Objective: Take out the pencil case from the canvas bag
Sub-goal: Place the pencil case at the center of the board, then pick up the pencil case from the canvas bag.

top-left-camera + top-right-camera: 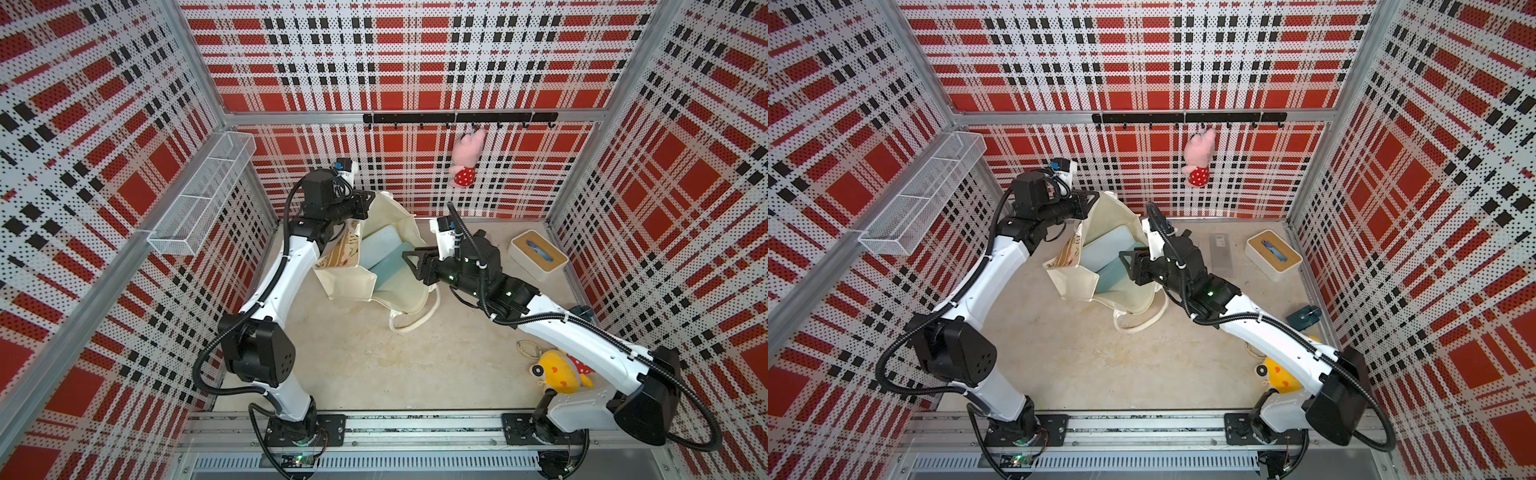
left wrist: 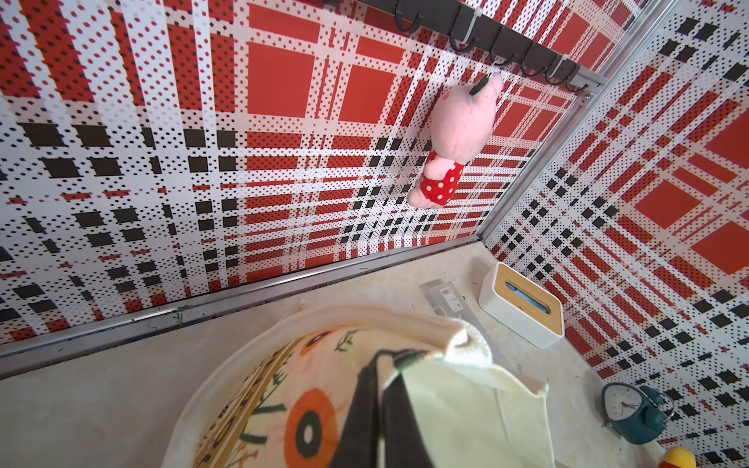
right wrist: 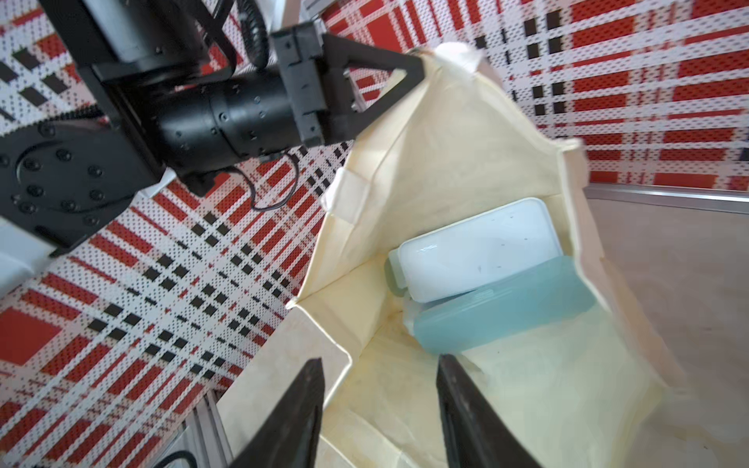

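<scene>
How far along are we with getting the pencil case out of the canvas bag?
Done: the left gripper is shut on the rim of the canvas bag, holding the mouth open. In hand: the right gripper, jaws apart and empty, is at the mouth, pointed at a blue case and a whitish case lying inside; which is the pencil case I cannot tell. Left: grasp it and lift it clear.

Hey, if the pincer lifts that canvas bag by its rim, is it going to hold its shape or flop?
Likely floppy: the canvas bag sags in folds away from where the left pincer pinches its rim. Probably light for its size, since that one pinch holds the mouth up. Its loose handle loop may drag or snag.
</scene>
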`<state>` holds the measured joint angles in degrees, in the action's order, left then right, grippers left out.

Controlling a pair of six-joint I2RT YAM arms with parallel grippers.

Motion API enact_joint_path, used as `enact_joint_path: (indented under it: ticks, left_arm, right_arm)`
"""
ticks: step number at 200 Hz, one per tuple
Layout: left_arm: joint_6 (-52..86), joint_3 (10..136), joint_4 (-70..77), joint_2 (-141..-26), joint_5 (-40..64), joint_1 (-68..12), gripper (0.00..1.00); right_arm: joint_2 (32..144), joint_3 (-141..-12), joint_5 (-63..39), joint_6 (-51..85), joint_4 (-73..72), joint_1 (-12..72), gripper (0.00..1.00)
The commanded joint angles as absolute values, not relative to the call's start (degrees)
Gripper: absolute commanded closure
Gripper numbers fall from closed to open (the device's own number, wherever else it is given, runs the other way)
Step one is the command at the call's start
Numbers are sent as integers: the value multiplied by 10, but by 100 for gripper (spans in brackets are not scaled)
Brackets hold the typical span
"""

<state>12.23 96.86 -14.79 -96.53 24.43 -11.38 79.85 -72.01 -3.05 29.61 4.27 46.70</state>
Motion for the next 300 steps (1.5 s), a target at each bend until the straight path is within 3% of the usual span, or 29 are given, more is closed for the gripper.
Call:
enact_joint_path:
  ticks: [1, 72, 118, 195, 253, 300]
  left_arm:
    - [128, 973, -47, -927, 264, -118, 100]
    - [121, 970, -44, -924, 289, -120, 100]
    - [115, 968, -48, -917, 284, -127, 100]
    - [101, 969, -71, -901, 245, -137, 100]
    - [97, 968, -73, -900, 251, -161, 100]
    - [97, 972, -74, -902, 246, -164, 100]
  right_arm:
    - [843, -741, -31, 285, 83, 474, 54]
    - [1005, -824, 40, 349, 177, 481, 58]
    - [1118, -915, 89, 388, 198, 481, 46]
    - [1184, -1015, 121, 543, 226, 463, 8]
    - [1200, -1034, 94, 670, 269, 430, 0]
    - [1205, -1042, 101, 698, 308, 423, 0]
